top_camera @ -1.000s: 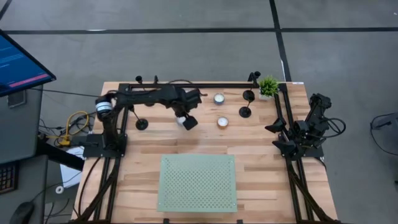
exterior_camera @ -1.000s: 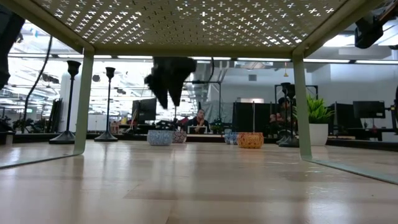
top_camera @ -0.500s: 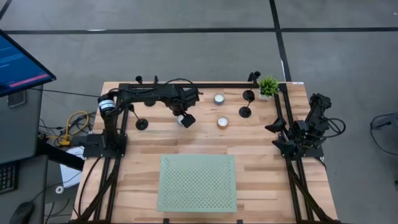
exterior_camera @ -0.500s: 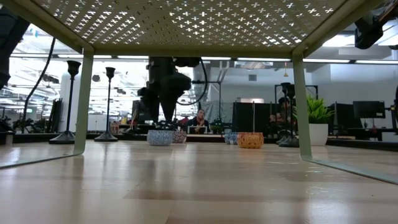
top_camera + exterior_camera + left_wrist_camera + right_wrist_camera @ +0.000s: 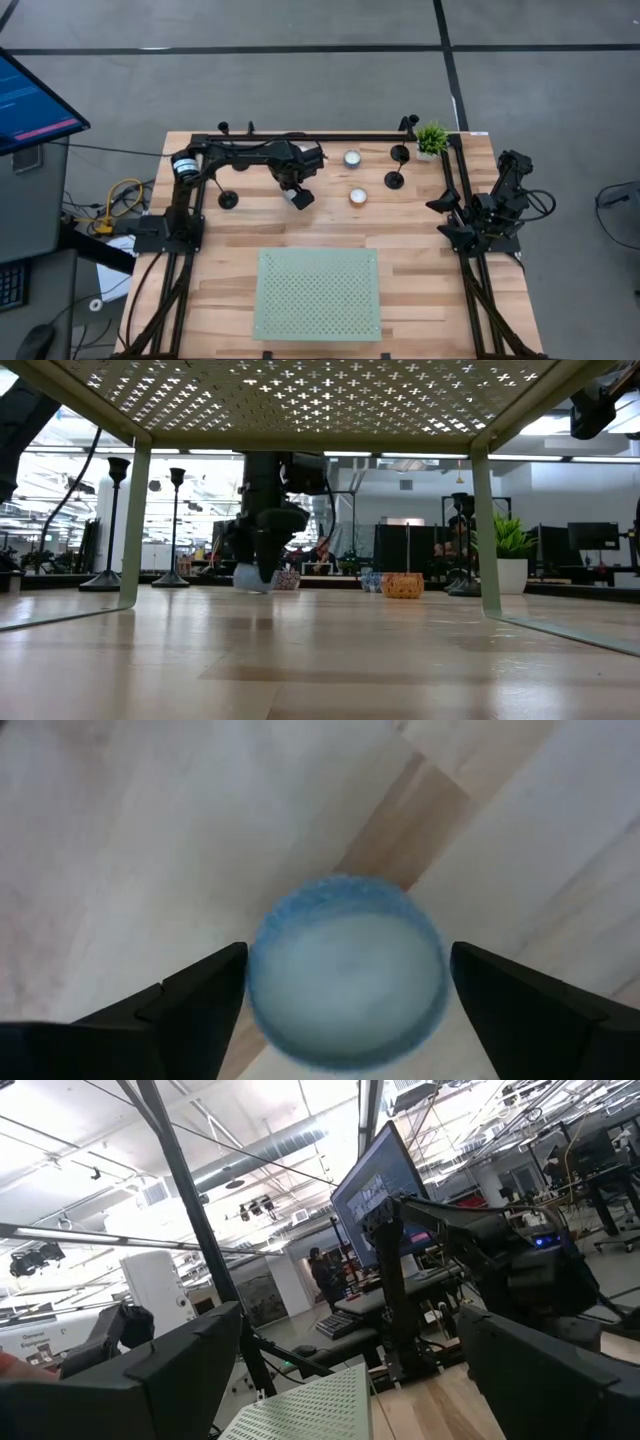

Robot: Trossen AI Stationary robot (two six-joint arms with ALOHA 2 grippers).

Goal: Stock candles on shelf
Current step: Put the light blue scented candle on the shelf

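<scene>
My left gripper (image 5: 298,197) is open and low over the far middle of the table. Its fingers stand on either side of a small round candle (image 5: 345,975), which has a white top and a bluish rim and rests on its base on the wood. Two more candles (image 5: 352,158) (image 5: 358,197) sit on the table to its right. The low view shows another candle (image 5: 288,578) right beside the gripper (image 5: 258,572). The pale green perforated shelf (image 5: 318,293) stands on legs at the near middle. My right gripper (image 5: 448,218) waits open at the right edge. My left gripper comes at the candle from above, pointing down. One fingertip (image 5: 225,985) is at each side of the candle's rim (image 5: 262,935). I cannot tell whether they touch it. The candle sits flat on the table.
Two black candlesticks (image 5: 397,167) and a small potted plant (image 5: 432,137) stand at the far right. Two more black candlesticks are at the far left. Black frame rails run along the far, left and right edges. Bare wood lies between the candles and the shelf.
My left gripper has come down from above the table to table height, around the bluish-rimmed candle. The candle has stayed where it was.
</scene>
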